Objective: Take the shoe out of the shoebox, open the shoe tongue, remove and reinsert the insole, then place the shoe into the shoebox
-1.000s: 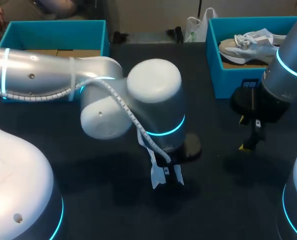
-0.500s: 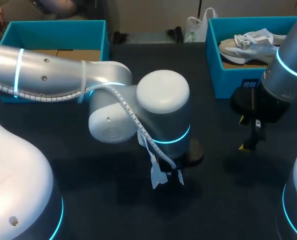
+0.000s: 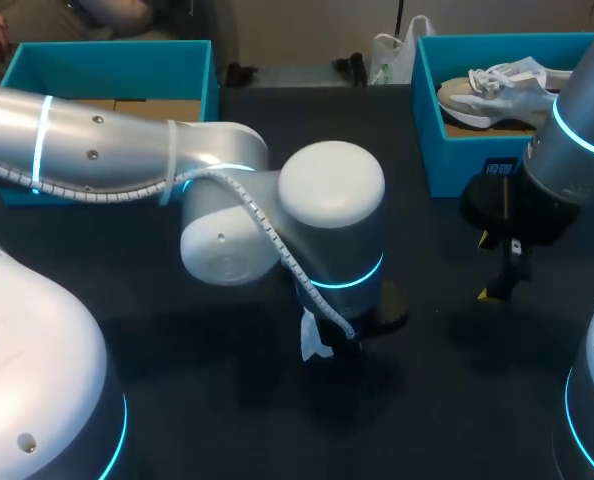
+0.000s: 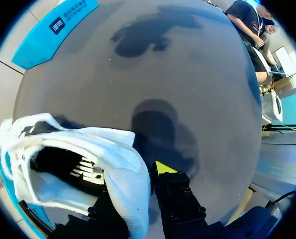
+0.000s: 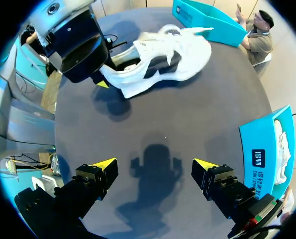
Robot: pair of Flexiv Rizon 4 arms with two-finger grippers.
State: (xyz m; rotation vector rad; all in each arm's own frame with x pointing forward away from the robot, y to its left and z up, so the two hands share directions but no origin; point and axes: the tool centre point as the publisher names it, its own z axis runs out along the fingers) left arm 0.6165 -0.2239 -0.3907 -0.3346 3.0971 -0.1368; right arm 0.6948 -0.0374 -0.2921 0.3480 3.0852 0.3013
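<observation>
A white shoe (image 5: 163, 55) lies on the dark table, its opening facing my left wrist camera (image 4: 88, 149). My left gripper (image 4: 133, 174) is shut on the shoe's heel collar, one finger inside the opening and one yellow-tipped finger (image 4: 164, 168) outside. From above, my left arm covers the shoe except for a white scrap (image 3: 313, 340). In the right wrist view the left gripper (image 5: 100, 79) sits at the shoe's heel end. My right gripper (image 5: 155, 172) hangs open over bare table, well away from the shoe, near the right shoebox (image 3: 477, 150).
The right blue shoebox holds a second pale shoe (image 3: 497, 90). Another blue box (image 3: 107, 70) stands at the table's back left. A white plastic bag (image 3: 392, 50) lies at the back edge between the boxes.
My left arm shifted slightly right and lower, and its fingers closed from wide open onto the shoe's heel collar. The right arm has not moved.
</observation>
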